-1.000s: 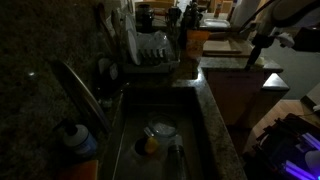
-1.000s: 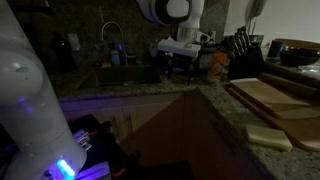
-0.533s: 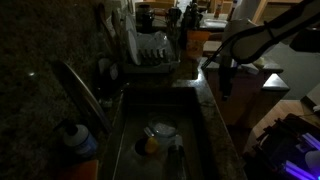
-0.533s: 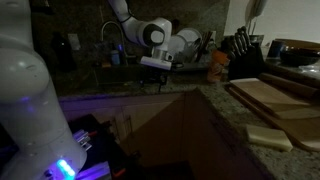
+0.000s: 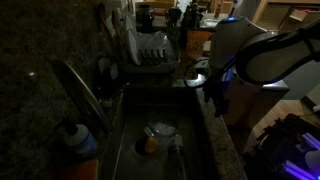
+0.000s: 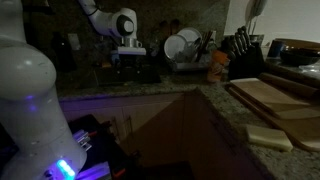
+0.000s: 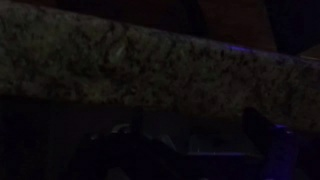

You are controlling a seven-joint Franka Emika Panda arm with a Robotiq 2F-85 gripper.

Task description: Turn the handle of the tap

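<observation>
The tap is a long shiny metal spout slanting over the left side of the dark sink. Its handle cannot be made out in the dark. My gripper hangs over the sink's right rim, well apart from the tap across the basin. In an exterior view my gripper is above the sink at the back counter and the tap is hidden behind the arm. The wrist view is very dark; the two fingers show faintly apart with nothing between them, below a granite counter edge.
A blue-labelled bottle stands by the tap's base. A bowl and an orange object lie in the sink. A dish rack with plates stands behind it. A knife block and cutting boards are on the side counter.
The arm has swung from the far counter side across to the sink, bringing my gripper lower and closer to the basin's rim. Nothing else has moved.
</observation>
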